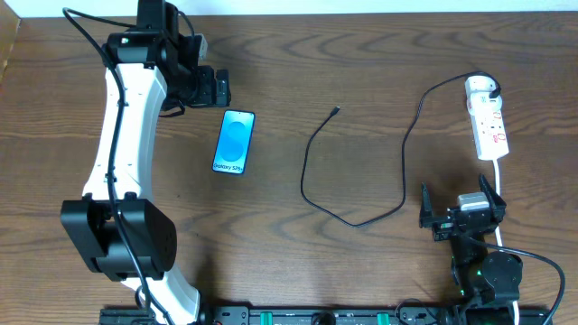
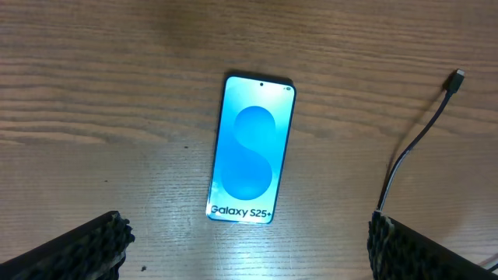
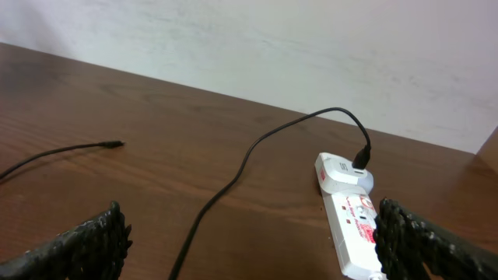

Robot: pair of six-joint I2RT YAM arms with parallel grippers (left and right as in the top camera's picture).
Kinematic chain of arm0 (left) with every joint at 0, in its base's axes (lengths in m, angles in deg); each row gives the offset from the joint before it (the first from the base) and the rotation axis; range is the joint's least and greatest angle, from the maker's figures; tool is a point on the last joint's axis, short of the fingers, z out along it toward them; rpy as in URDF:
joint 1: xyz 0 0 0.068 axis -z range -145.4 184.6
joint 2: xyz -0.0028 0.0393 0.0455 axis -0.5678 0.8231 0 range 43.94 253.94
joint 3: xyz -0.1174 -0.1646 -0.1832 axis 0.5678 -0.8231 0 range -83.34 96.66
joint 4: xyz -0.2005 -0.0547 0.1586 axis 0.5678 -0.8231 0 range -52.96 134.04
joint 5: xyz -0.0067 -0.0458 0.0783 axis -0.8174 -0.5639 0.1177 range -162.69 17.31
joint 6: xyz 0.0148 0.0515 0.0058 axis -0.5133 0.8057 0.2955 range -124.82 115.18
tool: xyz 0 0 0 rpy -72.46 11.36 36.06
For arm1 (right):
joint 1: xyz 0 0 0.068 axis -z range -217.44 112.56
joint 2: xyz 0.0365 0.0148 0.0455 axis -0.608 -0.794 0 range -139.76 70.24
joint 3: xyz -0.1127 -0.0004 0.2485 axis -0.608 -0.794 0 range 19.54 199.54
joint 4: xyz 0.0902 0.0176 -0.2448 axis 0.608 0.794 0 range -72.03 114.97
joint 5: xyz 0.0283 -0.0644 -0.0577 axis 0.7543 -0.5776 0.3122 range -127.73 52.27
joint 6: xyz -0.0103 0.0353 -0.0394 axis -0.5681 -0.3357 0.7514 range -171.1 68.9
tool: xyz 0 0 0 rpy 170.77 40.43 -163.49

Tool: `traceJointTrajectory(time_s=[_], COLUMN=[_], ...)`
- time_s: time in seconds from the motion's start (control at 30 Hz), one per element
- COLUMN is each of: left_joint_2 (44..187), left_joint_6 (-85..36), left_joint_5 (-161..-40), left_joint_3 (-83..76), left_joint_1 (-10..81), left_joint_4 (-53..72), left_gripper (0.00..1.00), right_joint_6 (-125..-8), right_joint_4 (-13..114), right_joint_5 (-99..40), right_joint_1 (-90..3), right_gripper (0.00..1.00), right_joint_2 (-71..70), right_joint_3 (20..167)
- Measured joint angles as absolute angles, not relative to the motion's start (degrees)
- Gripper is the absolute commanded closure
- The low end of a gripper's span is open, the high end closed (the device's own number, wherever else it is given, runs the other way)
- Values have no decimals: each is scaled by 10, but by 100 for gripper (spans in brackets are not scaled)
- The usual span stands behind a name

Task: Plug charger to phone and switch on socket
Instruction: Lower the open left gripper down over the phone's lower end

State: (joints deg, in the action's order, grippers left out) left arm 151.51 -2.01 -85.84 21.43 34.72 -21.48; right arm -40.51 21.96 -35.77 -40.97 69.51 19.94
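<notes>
The phone lies flat, screen up and lit cyan, left of the table's middle; it also fills the centre of the left wrist view. The charger's black cable loops across the middle, its connector tip lying loose to the right of the phone, apart from it. Its white plug sits in the far end of the socket strip at the right. My left gripper is open and empty just behind the phone. My right gripper is open and empty, near of the strip.
The strip's white cord runs toward the near edge past my right gripper. In the right wrist view the cable crosses between the fingers and the strip lies by the right finger. A pale wall stands behind the table.
</notes>
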Motion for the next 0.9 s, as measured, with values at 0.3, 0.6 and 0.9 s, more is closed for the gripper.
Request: traceJointTrajectory(time_s=[0.3,0.6,0.9], left_joint_2=[1515,1538,1625], left_joint_6=[-20,-25,-62], left_joint_5=[-847,-785,-774], left_joint_3=[169,161,161], left_joint_1=[350,389,392], left_joint_4=[-190,-189,-194], left_gripper=[1,1,1], right_joint_6=[-405,-405,-405], right_joint_4=[219,220,220], right_joint_5=[-358,-358,-357], right_joint_1=[-410,-410,-410], right_gripper=[1,1,1], right_joint_2=[695,695,695], right_joint_3=[199,199,199])
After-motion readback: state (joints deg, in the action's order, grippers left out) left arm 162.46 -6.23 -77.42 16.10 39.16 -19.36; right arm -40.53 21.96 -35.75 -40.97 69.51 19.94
